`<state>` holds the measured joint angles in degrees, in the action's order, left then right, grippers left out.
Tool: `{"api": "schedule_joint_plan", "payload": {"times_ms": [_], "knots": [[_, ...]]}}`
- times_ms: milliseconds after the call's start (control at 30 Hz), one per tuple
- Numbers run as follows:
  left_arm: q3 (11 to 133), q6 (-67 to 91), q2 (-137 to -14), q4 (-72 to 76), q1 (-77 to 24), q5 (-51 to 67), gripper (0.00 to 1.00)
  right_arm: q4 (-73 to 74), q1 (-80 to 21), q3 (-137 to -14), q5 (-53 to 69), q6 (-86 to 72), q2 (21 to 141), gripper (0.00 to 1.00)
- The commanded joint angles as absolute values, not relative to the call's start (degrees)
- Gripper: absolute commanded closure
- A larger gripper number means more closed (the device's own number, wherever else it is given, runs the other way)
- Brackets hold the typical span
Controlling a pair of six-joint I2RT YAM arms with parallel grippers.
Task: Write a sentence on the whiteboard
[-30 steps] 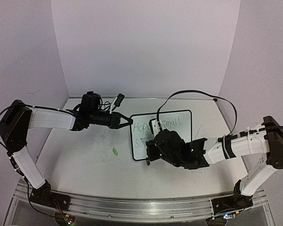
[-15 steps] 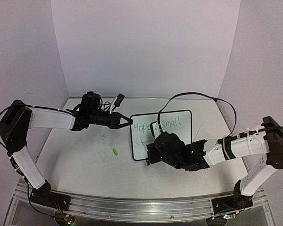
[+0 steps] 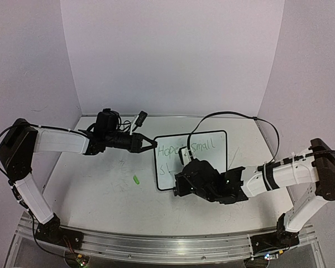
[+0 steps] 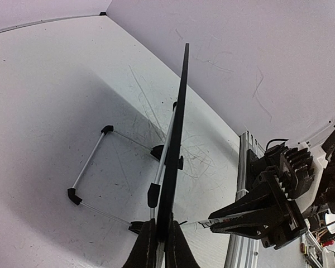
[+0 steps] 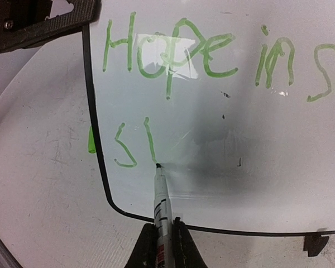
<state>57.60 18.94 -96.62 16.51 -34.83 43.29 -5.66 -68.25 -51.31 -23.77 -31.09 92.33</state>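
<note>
White table; only right wrist view shows marker touching whiteboard.

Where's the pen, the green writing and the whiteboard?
pen [image 5: 161,201]: right wrist view, middle of its barrel.
green writing [image 5: 171,56]: right wrist view, the p in Hope.
whiteboard [image 3: 218,158]: top view, bare white face below Small.

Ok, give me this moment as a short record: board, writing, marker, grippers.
board: white, black frame, propped up
left gripper: shut on the board's edge
right gripper: shut on a marker
marker: tip touching the board under the first line
writing: green, "Hope in small", then "s" and one stroke
table: small green piece left of the board
</note>
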Motion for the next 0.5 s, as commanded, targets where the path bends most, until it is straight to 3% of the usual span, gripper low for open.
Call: {"api": "schedule_joint_plan", "payload": {"times_ms": [0, 467], "knots": [[57.74, 18.98, -93.39, 18.63, -34.67, 43.86, 1.00, -4.64, -68.31, -51.01, -25.26, -30.20, 89.86, 1.00], [57.74, 18.81, -93.25, 18.54, -34.63, 43.76, 1.00, -10.99, -68.55, -53.15, -22.62, -26.05, 91.22, 1.00]]}}
